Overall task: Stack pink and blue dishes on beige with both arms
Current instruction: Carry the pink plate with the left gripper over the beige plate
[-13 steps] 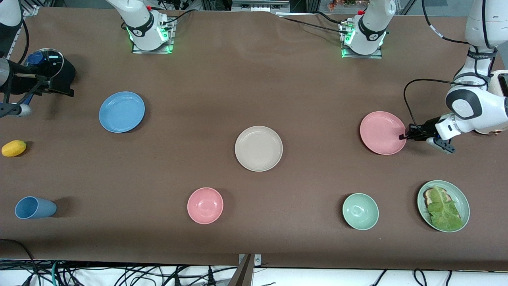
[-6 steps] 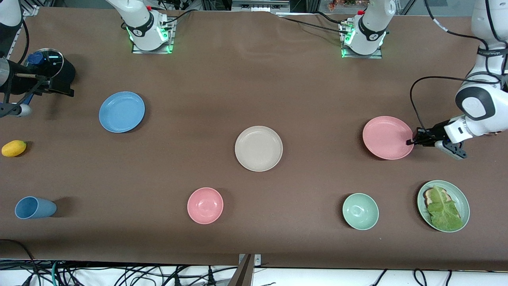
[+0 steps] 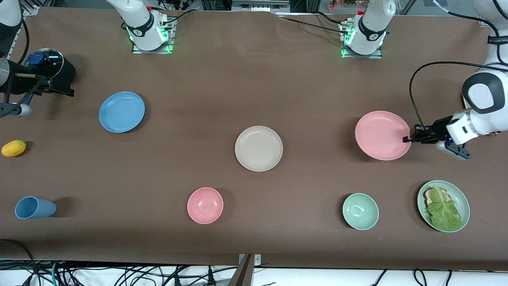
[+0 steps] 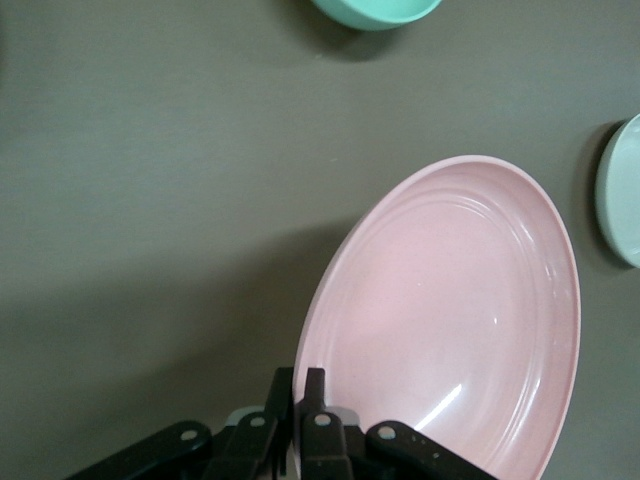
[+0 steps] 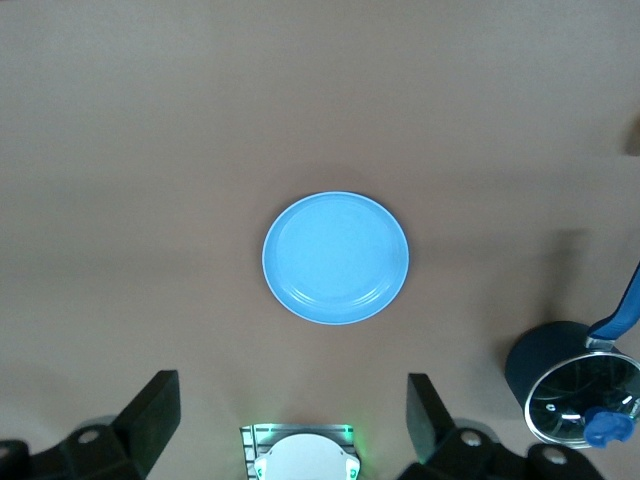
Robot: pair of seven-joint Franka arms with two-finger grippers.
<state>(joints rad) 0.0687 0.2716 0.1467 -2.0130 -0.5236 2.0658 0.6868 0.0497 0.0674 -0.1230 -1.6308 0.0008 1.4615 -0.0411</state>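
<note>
My left gripper (image 3: 405,139) (image 4: 300,378) is shut on the rim of the pink plate (image 3: 381,135) (image 4: 450,310). It holds the plate up off the table, over its shadow, at the left arm's end. The beige plate (image 3: 258,148) lies at the table's middle, and its edge (image 4: 625,190) shows in the left wrist view. The blue plate (image 3: 122,111) (image 5: 335,257) lies flat toward the right arm's end. My right gripper (image 5: 290,410) hangs open high over the table beside the blue plate, holding nothing. It shows in the front view.
Near the front camera stand a pink bowl (image 3: 205,205), a green bowl (image 3: 360,211) and a green plate with lettuce on toast (image 3: 443,205). At the right arm's end are a blue cup (image 3: 35,207) on its side, a yellow fruit (image 3: 14,148) and a dark lidded pot (image 3: 49,69).
The left gripper has lifted the pink plate off the table by its rim and now carries it slightly toward the beige plate. The blue and beige plates have not moved.
</note>
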